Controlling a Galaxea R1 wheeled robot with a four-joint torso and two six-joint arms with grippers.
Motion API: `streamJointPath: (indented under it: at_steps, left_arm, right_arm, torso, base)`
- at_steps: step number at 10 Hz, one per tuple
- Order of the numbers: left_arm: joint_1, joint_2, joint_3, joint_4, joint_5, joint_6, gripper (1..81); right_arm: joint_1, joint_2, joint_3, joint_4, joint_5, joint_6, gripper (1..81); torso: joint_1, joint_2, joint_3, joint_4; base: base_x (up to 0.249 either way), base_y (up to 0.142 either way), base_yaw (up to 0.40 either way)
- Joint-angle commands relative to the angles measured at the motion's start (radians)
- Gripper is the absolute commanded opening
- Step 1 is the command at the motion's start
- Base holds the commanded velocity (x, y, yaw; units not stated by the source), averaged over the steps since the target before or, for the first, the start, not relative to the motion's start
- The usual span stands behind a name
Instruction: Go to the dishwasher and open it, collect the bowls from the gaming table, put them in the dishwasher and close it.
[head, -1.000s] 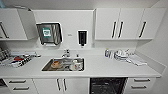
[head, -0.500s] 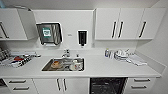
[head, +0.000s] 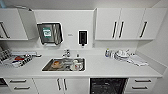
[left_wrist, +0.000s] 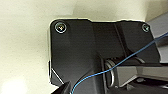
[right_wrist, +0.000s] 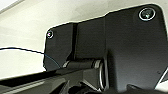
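Change: nothing moved since the earlier head frames; you kept the robot parked, same kitchen framing.
Dishwasher (head: 108, 86): sat under the worktop, right of the sink cabinet doors, between them and a drawer stack; you saw a dark opening with what looked like a rack inside, so it seemed already open, door itself out of frame.
Worktop (head: 100, 67): white, ran the full width in front of you.
Sink (head: 64, 64): steel, set in the worktop left of centre, held dishes including a white mug (head: 77, 66) and something orange.
Tap (head: 66, 53): just behind the sink.
Dish rack (head: 15, 60): far left on the worktop, loaded.
Plates (head: 121, 54): stacked at right on the worktop, small bottle just beside them, cloth (head: 137, 60) near them.
Paper towel dispenser (head: 50, 33): on the wall above the sink.
Soap dispenser (head: 82, 37): on the wall right of that.
Wall cabinets (head: 120, 23): white, dark bar handles, upper right.
Grippers: you could not tell whether either one's fingers were apart or together; wrist views gave dark robot plate and a blue cable (left_wrist: 120, 62).
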Motion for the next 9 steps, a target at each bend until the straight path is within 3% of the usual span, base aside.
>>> streamJointPath:
  at_steps: [1,4,9]
  left_arm:
    - [-0.035,-0.016,0.001,0.01,0.04,0.004,81.1]
    - [-0.035,-0.018,0.001,0.01,0.04,0.004,81.1]
    - [-0.03,-0.024,0.008,0.008,0.037,0.004,81.1]
  right_arm:
    - [0.041,0.004,0.036,-0.031,-0.037,0.001,81.1]
    - [0.038,-0.018,0.05,-0.03,-0.019,0.004,81.1]
    - [0.041,-0.101,0.167,-0.03,0.005,0.01,81.1]
  torso:
    - [0.0,0.0,0.0,0.0]
    - [0.0,0.0,0.0,0.0]
    - [-0.001,0.0,0.0,0.0]
  base:
    - [0.0,0.0,0.22]
    - [0.0,0.0,0.29]
    - [0.0,0.0,0.332]
